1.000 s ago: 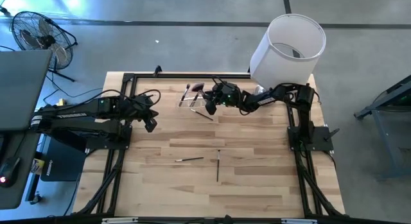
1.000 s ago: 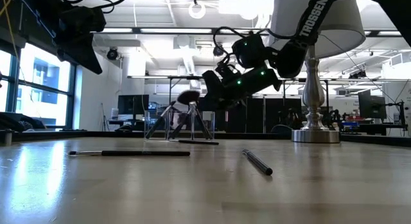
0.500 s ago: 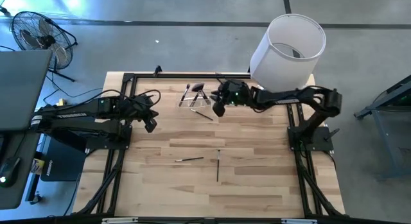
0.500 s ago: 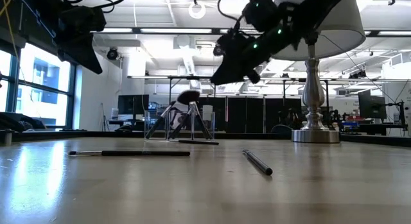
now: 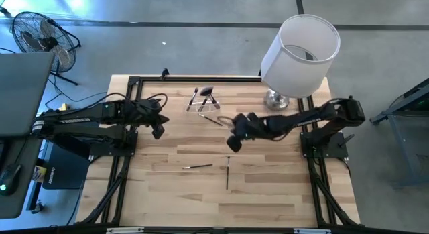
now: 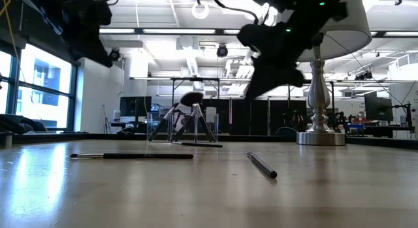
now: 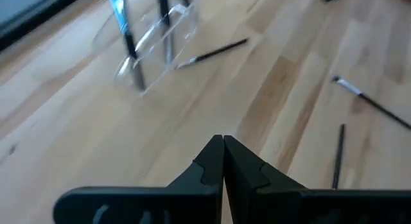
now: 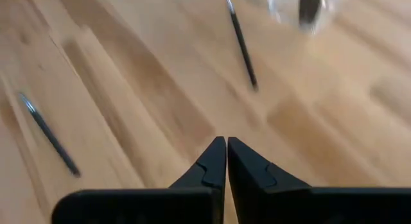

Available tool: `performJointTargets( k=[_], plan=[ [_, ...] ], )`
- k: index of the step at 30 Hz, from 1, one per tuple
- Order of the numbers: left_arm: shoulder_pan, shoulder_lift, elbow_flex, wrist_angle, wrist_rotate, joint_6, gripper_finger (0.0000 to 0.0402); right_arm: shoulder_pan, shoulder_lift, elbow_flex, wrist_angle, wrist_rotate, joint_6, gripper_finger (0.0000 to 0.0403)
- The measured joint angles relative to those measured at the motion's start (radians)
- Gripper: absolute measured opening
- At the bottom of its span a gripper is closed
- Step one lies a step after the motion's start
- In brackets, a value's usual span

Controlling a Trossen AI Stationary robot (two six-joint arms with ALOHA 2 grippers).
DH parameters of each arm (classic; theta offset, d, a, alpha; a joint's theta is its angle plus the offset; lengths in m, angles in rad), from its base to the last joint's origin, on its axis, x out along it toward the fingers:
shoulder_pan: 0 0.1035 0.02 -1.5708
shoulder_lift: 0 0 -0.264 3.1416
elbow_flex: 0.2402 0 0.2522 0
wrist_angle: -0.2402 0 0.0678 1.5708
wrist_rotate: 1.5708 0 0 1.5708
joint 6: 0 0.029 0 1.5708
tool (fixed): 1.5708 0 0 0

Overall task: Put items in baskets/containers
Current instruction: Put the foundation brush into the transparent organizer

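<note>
The clear holder [image 5: 203, 103] stands at the table's far middle, with several brushes leaning in it, one with a fluffy brown head [image 6: 191, 98]. One brush [image 5: 213, 120] lies just near of the holder. Two more brushes [image 5: 198, 166] [image 5: 227, 173] lie in the table's middle, also seen low across the table [image 6: 130, 155] [image 6: 262, 164]. My right gripper [image 5: 232, 144] hangs shut and empty above the table, between the holder and the two loose brushes. My left gripper [image 5: 157, 131] waits shut and empty, raised at the left.
A lamp with a big white shade [image 5: 300, 46] and silver foot [image 6: 320, 133] stands at the far right corner. Black frame rails [image 5: 127, 160] run along the table's left and right sides. Bare wood lies toward the near edge.
My right gripper has drawn away from the holder toward the table's near edge, rising somewhat and turning as it went. The holder and the brushes on the table have stayed in place.
</note>
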Motion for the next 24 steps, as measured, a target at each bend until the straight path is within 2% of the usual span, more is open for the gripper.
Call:
performJointTargets(
  k=[6,10,13,18,21,24],
  plan=[
    [-0.003,0.021,0.000,0.099,0.076,0.038,0.0001,0.106,0.001,0.000,-0.228,0.026,0.270,0.0006],
    [-0.066,0.065,0.000,0.136,0.047,-0.005,0.0001,0.139,0.001,0.000,-0.382,0.011,0.369,0.0003],
    [-0.141,0.109,0.000,0.156,-0.012,-0.048,0.0001,0.141,0.001,0.000,-0.473,-0.011,0.367,0.0003],
    [-0.256,0.221,0.001,0.194,-0.122,-0.154,0.0001,0.128,0.001,0.000,-0.524,-0.029,0.256,0.0002],
    [-0.317,0.301,0.019,0.182,-0.137,-0.224,0.0001,0.114,0.001,-0.007,-0.523,-0.070,0.183,0.0003],
    [-0.384,0.394,0.062,0.176,-0.137,-0.231,0.0001,0.110,0.000,-0.007,-0.524,-0.080,0.128,0.0003]
  ],
)
